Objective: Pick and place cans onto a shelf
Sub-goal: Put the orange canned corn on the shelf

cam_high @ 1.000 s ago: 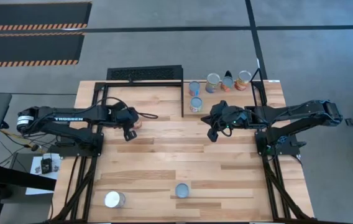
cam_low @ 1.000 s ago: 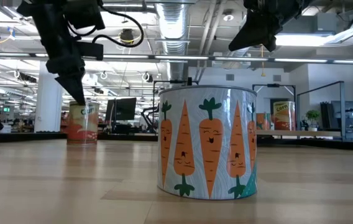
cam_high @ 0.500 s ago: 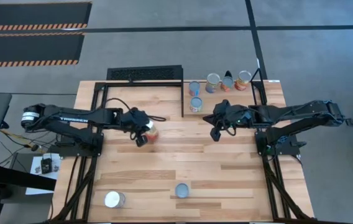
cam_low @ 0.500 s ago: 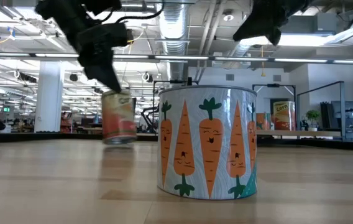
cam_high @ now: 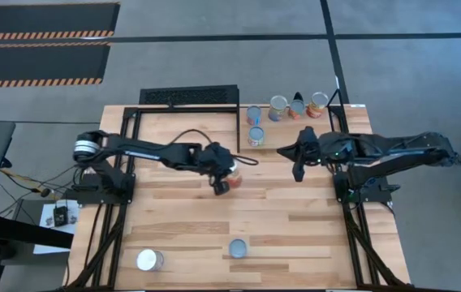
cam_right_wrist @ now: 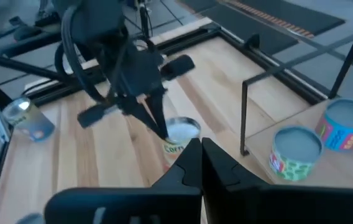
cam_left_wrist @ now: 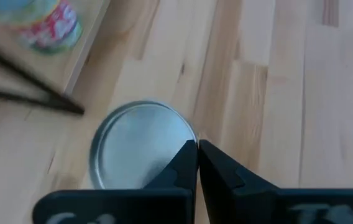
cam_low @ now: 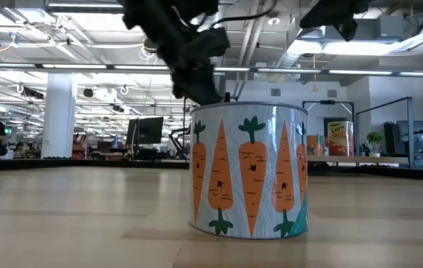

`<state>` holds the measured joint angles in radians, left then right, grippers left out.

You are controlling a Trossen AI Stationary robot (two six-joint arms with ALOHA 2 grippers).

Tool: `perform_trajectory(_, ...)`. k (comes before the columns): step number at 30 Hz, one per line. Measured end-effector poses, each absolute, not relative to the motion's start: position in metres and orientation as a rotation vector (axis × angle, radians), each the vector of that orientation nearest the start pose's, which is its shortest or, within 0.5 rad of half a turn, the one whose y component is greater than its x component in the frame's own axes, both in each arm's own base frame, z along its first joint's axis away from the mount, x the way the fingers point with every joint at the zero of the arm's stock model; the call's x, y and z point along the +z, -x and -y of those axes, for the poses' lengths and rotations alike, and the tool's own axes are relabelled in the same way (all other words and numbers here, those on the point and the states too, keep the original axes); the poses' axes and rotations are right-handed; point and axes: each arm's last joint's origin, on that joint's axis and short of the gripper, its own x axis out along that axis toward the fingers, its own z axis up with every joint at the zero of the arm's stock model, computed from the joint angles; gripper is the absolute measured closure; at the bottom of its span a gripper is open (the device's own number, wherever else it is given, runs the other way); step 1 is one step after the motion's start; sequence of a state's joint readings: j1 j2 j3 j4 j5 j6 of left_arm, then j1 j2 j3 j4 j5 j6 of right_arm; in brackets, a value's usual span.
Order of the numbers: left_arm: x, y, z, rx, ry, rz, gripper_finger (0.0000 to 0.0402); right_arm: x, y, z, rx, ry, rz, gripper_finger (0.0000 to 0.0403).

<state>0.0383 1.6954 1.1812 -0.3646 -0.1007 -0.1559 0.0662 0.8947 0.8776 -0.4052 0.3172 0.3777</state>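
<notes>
A can with a silver top (cam_left_wrist: 140,144) and an orange-red label (cam_right_wrist: 176,147) stands upright on the table's middle (cam_high: 232,169). My left gripper (cam_high: 221,182) is shut at the can's near-left side, its fingers slanting down onto the top edge. In the low view the carrot can hides this can, and only the grippers show. My right gripper (cam_high: 298,171) is shut and hangs in the air right of the can, touching nothing. Several cans (cam_high: 278,108) stand on the shelf (cam_high: 289,130) at the far right. My left gripper has its shut fingertips (cam_left_wrist: 189,151) against the rim of the can's top (cam_left_wrist: 186,132), on the can's near-left side. The fingers come from above, slanting down toward the table's right. The can stands upright on the wood. Whether the rim is pinched I cannot tell.
A carrot-patterned can (cam_high: 239,247) stands near the front edge and fills the low view (cam_low: 249,170). Another can with a white top (cam_high: 149,259) sits at the near left. Thin black frame bars (cam_high: 239,130) edge the shelf. A black grate (cam_high: 188,95) lies beyond the far edge.
My left gripper has swept toward the table's right edge, reaching far out. The can has slid along the wood with it from the left side to the middle, staying upright. My right gripper has drawn back a little toward the right edge and risen.
</notes>
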Motion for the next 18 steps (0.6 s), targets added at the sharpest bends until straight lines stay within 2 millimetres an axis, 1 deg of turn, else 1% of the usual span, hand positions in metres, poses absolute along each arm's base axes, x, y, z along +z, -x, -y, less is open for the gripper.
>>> perform_trajectory(2, 0.219, -0.371, -0.017, 0.193, 0.106, -0.872, 0.0401, 0.327, -0.185, -0.004, -0.317, -0.289, -0.362, 0.0391)
perform_trajectory(6, 0.212, -0.394, -0.015, 0.141, 0.114, -0.871, 0.0401, 0.328, -0.182, -0.007, -0.302, -0.295, -0.358, 0.0391)
perform_trajectory(9, 0.209, -0.405, -0.01, 0.11, 0.117, -0.859, 0.0401, 0.329, -0.181, -0.009, -0.292, -0.3, -0.355, 0.0391)
perform_trajectory(14, 0.21, -0.41, -0.002, 0.088, 0.112, -0.86, 0.0399, 0.328, -0.182, -0.01, -0.284, -0.301, -0.36, 0.0391)
perform_trajectory(18, 0.212, -0.41, 0.0, 0.08, 0.13, -0.854, 0.0383, 0.328, -0.182, -0.01, -0.285, -0.302, -0.357, 0.0391)
